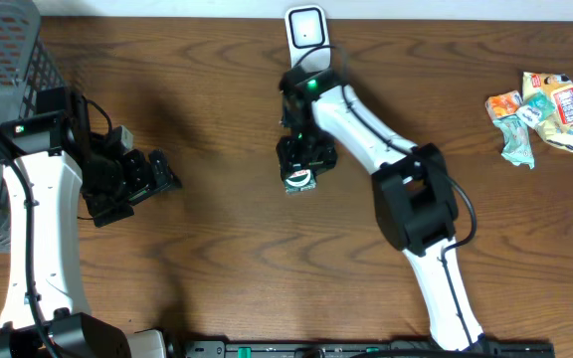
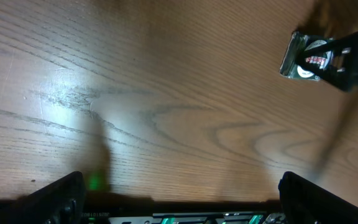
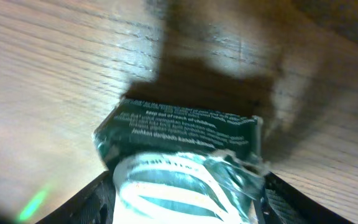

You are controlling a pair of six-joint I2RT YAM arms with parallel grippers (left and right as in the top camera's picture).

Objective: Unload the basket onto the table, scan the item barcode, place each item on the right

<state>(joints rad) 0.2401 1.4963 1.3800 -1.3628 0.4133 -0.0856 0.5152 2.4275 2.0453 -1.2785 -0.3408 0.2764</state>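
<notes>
Nearest us, in the left half of the overhead frame, the left gripper [image 1: 163, 180] hangs with its fingers spread wide and nothing between them. Its own camera sees mostly bare table [image 1: 217, 264], so we take it to be parked clear of the work. Further in, at the centre of the overhead frame, the right gripper [image 1: 299, 171] points down over the item, a dark green packet [image 3: 179, 134] with white print. The packet fills the lower middle of the right wrist view, and the fingers [image 3: 101, 200] stand one on each side of it. We cannot tell whether they already press on it or only bracket it, nor whether it rests on the wood or is lifted. Straddling it this way suits a pick-up, since the barcode must be turned toward a reader. That reader seems to be the white scanner [image 1: 306, 28] at the top centre of the frame, just beyond the wrist, so we judge the carry will be brief. Farthest out lie the crumpled snack packets [image 1: 540, 114] at upper right and a grey basket [image 1: 3, 60] at upper left, both well apart from the packet.
</notes>
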